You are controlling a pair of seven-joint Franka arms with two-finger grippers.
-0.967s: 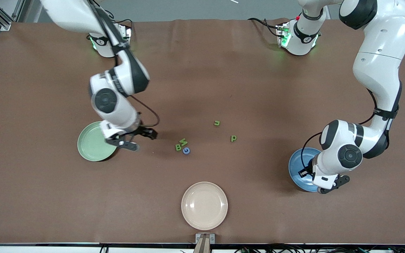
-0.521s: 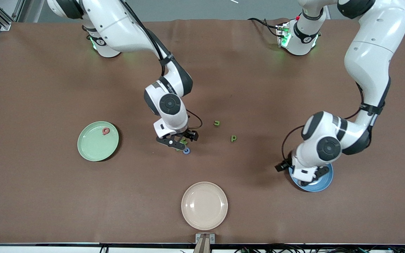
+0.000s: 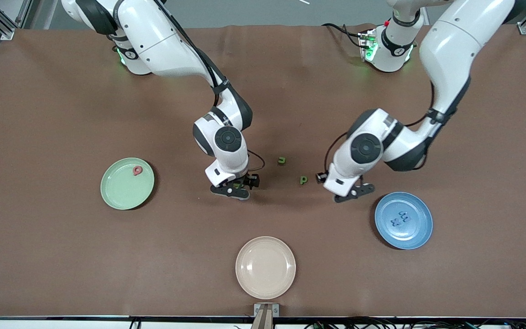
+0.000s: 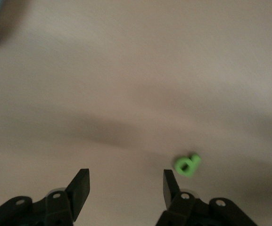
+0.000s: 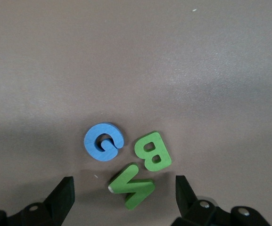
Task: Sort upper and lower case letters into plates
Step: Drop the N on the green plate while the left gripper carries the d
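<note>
Hovering open-jawed over the clustered letters (image 5: pixel 126 160), right gripper (image 3: pixel 234 188) has arrived from the green plate (image 3: pixel 119 194) (one letter delivered); left gripper (image 3: pixel 346 192), open and empty, nears the green p (image 3: pixel 303 180).

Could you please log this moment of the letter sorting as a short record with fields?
right gripper: open, low over the cluster of blue G, green B and green N
left gripper: open, over bare table beside the green p
green u: on the table, apart from the p
mint green plate: holds one red letter
blue plate: holds dark blue letters
beige plate: no letters in it
</note>
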